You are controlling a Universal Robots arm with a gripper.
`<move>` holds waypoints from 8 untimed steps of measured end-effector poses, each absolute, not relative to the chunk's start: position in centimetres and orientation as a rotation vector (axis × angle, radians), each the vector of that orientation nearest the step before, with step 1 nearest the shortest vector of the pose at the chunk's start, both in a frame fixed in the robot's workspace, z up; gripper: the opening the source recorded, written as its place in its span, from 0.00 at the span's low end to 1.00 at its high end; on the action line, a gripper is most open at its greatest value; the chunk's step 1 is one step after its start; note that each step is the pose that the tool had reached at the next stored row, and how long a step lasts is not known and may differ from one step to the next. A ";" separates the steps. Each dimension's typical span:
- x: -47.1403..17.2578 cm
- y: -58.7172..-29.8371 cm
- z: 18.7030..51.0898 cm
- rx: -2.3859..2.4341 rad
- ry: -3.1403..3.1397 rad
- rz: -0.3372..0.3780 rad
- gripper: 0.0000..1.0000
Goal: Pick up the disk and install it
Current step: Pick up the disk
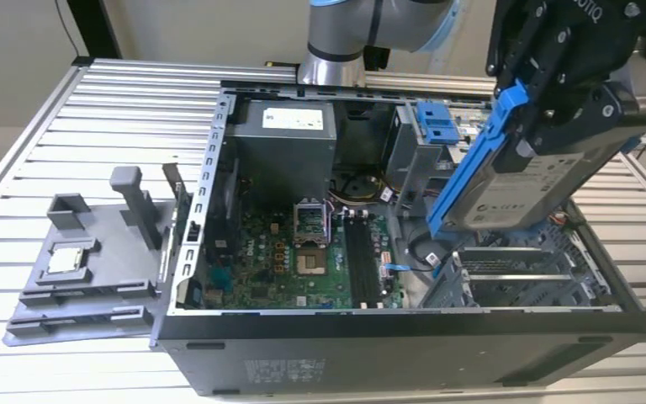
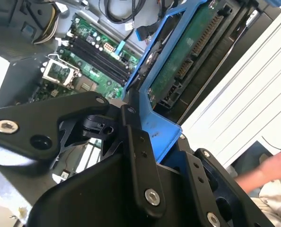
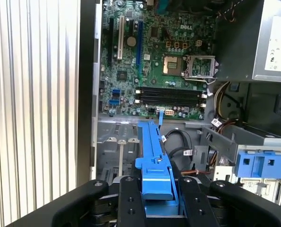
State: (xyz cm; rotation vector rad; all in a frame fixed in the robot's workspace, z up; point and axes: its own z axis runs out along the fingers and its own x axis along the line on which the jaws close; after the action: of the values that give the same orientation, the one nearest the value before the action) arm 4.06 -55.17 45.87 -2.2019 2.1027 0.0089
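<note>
1. We see the open computer case (image 1: 413,328) lying on its side on the slatted metal table (image 1: 121,109), its sheet-metal walls standing up round the motherboard (image 1: 300,248). The room above the board is free, while the exterior view's right side is crowded by a metal drive bay (image 1: 520,269), cables and a blue bracket (image 1: 437,126)
2. The disk (image 1: 525,181) hangs tilted above that right side, its lower end dipping toward the cables between the board and the bay, apart from the case walls as far as we can tell
3. The gripper (image 1: 553,118) is clenched on the disk's upper end; in the first wrist view its black fingers (image 3: 130,201) press on either side of the blue frame
4. The disk is a flat silver slab with a white label, rimmed in blue plastic; in the second wrist view the disk (image 2: 178,61) shows a green circuit board on its underside
5. A grey plastic tray (image 1: 87,286) carrying a small square chip (image 1: 67,259) lies just beside the case, on the exterior view's left
</note>
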 end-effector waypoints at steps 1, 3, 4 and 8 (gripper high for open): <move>4.2 -55.3 45.8 -2.200 2.102 0.010 0.00; 4.5 -55.4 45.7 -2.198 2.102 0.012 0.00; 4.6 -55.4 45.6 -2.197 2.103 0.013 0.00; 5.4 -55.5 45.3 -2.192 2.106 0.014 0.00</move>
State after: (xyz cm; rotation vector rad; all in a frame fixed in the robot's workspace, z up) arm 5.40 -55.50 45.32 -2.1916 2.1063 0.0141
